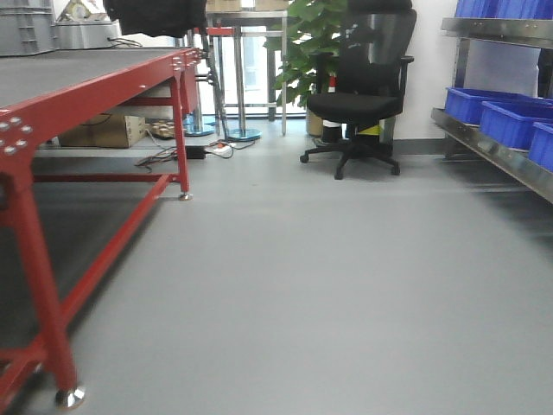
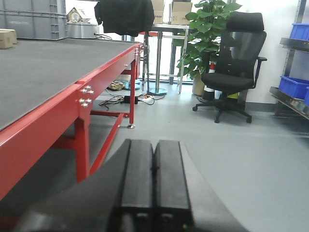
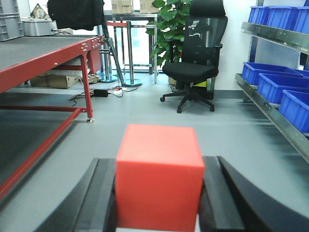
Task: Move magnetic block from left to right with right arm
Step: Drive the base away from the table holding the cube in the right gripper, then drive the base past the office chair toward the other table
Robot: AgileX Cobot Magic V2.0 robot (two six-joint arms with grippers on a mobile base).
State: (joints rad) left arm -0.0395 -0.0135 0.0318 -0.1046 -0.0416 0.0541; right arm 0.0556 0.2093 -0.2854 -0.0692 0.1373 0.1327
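Observation:
In the right wrist view the magnetic block (image 3: 159, 176), a bright-red cube, fills the lower middle, clamped between the two black fingers (image 3: 104, 193) of my right gripper (image 3: 159, 164), which is shut on it. The cube is held in the air above the grey floor. In the left wrist view my left gripper (image 2: 154, 145) is shut, its two black fingers pressed together with nothing between them, pointing out over the floor beside the red-framed table (image 2: 58, 104). Neither gripper shows in the exterior front-facing view.
The red-framed table with a dark top (image 1: 78, 82) stands at left. A black office chair (image 1: 359, 95) and a green plant (image 1: 307, 43) stand at the back. Metal shelving with blue bins (image 1: 510, 117) runs along the right. Cardboard boxes (image 1: 104, 130) and cables (image 1: 186, 154) lie under the table.

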